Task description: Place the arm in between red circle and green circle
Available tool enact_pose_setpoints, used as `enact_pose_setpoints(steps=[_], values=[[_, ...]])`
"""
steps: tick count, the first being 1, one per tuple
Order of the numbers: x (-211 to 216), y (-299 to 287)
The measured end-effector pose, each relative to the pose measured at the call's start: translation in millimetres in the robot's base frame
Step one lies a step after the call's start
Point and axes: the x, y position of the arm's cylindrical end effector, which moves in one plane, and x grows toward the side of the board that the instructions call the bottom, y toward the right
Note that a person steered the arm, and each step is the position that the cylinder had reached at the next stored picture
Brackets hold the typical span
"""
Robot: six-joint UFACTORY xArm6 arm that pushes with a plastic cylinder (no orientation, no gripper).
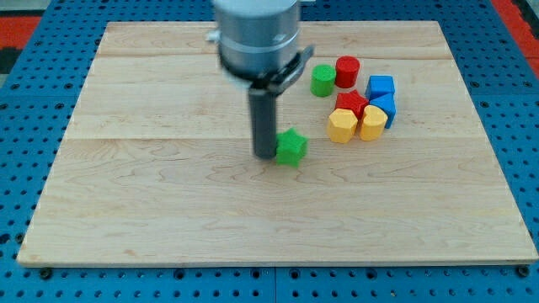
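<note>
The red circle [347, 71] stands near the view's top right, touching or nearly touching the green circle [322, 80] on its left. My tip [265, 155] rests on the wooden board [152, 194] near the centre, right beside the left side of a green star [291, 147]. The tip is well below and to the left of both circles. The rod rises to the arm's grey body at the view's top.
A cluster lies right of centre: a red block [350, 104], two yellow blocks [341, 126] [372, 122] and two blue blocks [381, 87] [386, 107]. Blue pegboard [25, 126] surrounds the board.
</note>
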Motion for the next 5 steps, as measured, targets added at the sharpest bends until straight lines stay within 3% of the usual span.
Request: enact_pose_setpoints(steps=[1, 2, 3, 4, 5], values=[[-8, 21], [-43, -69], [-147, -45], [-210, 45], [-184, 64]])
